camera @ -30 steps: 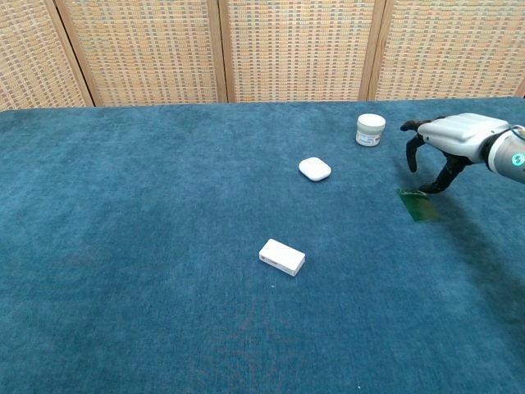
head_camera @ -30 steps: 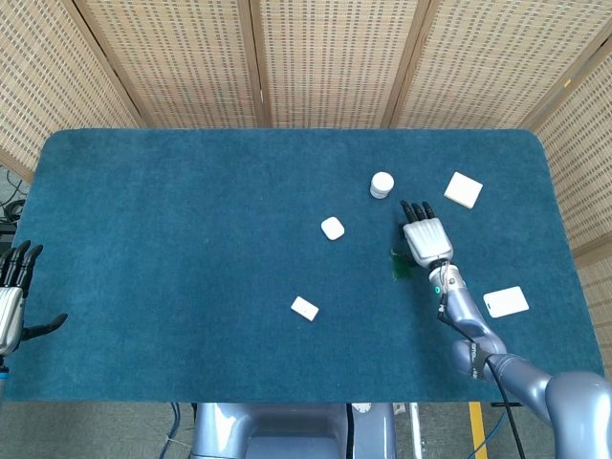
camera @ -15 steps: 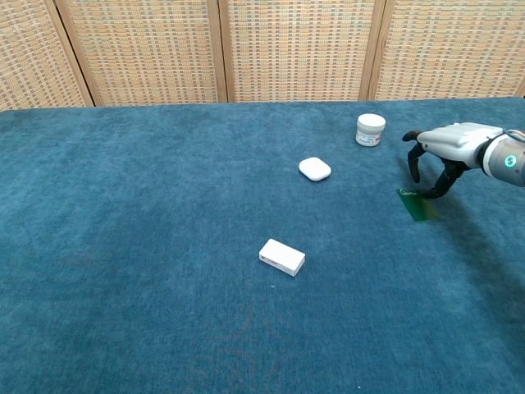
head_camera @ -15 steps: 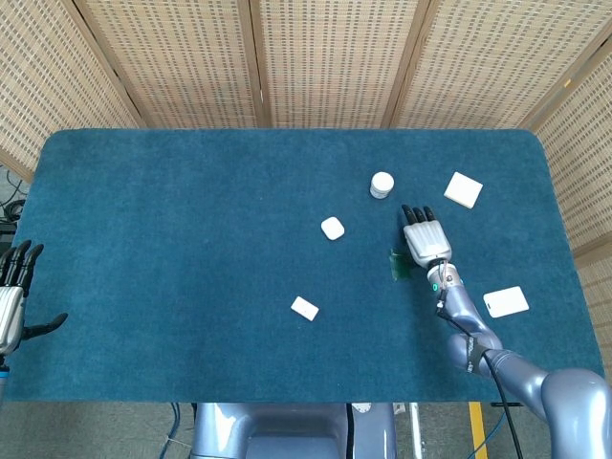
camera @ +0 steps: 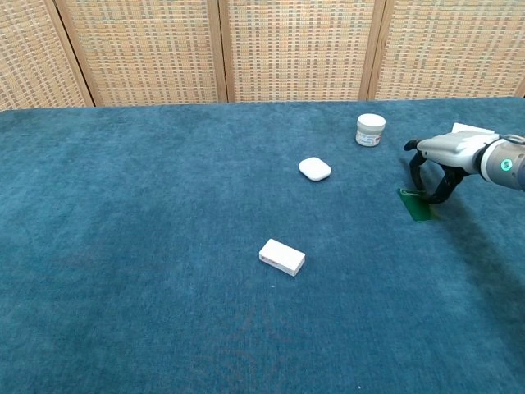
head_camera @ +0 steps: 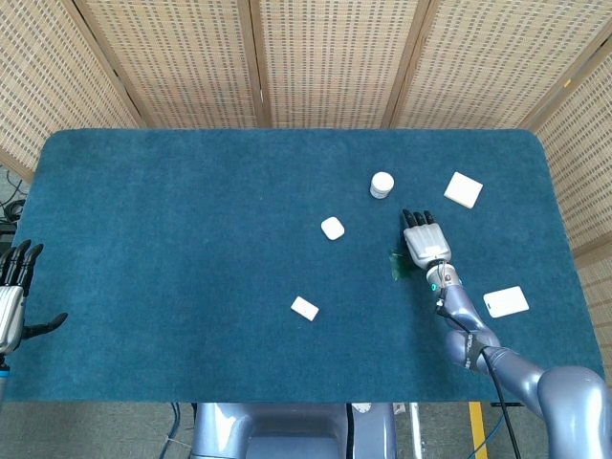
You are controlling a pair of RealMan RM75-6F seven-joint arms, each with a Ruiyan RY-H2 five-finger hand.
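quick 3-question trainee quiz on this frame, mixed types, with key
1. True or false: the right hand is arched over the green card.
2. Which lies nearest the small white jar? A) rounded white case B) white box C) left hand
3. Fill in: the left hand sits off the table's ____ edge.

Key: 1 true; 2 A; 3 left.

right hand (head_camera: 426, 243): pale silver-white back, black fingers
right wrist: glossy blue-grey cuff, small green light glowing
right arm: smooth blue-grey segments, dark band at a joint, thin black cable alongside
left hand (head_camera: 11, 304): black fingers, light grey palm plate
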